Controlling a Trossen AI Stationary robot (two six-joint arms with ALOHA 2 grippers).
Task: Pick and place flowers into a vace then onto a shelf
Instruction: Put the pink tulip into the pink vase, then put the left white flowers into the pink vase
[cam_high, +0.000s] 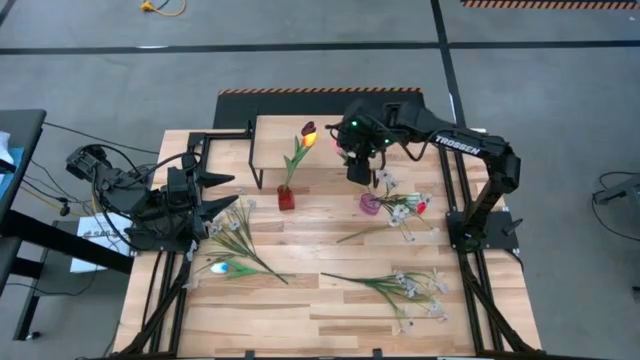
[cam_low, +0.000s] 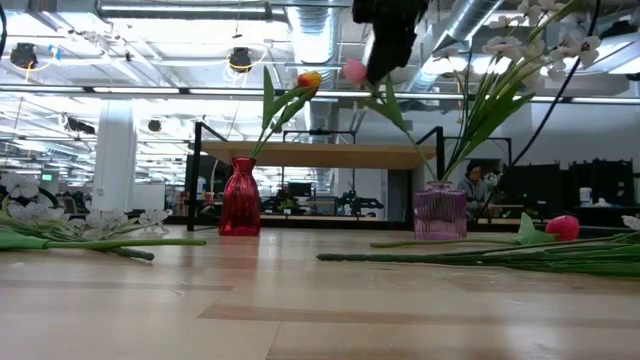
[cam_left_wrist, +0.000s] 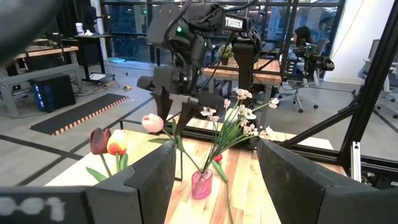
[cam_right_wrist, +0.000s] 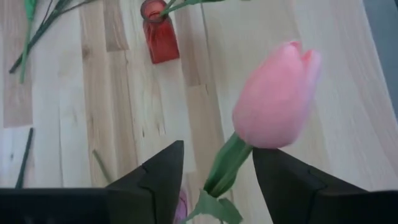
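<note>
**Pink tulip stands between the right jaws, stem running down into the pink vase**

The bench (cam_high: 330, 290) carries the shelf (cam_high: 275, 140) at its far edge, a red vase (cam_high: 286, 197) with two tulips just in front of it, and loose flowers (cam_high: 400, 285) lying flat nearer the camera side.

The right gripper (cam_right_wrist: 217, 165) hangs above the pink vase (cam_high: 370, 204), which already holds a spray of small white blossoms (cam_left_wrist: 239, 118). Its jaws are parted, with gaps either side of the stem, so they look released rather than clenched. The pink tulip (cam_right_wrist: 277, 96) sits just ahead of the jaw tips; its stem passes between them, long axis roughly upright, slightly tilted, foot in the vase below. A straight lift should clear it; a sideways pull could drag the stem.

The left gripper (cam_left_wrist: 214, 177) waits well apart, jaws released and holding nothing; the right arm is far nearer.
</note>
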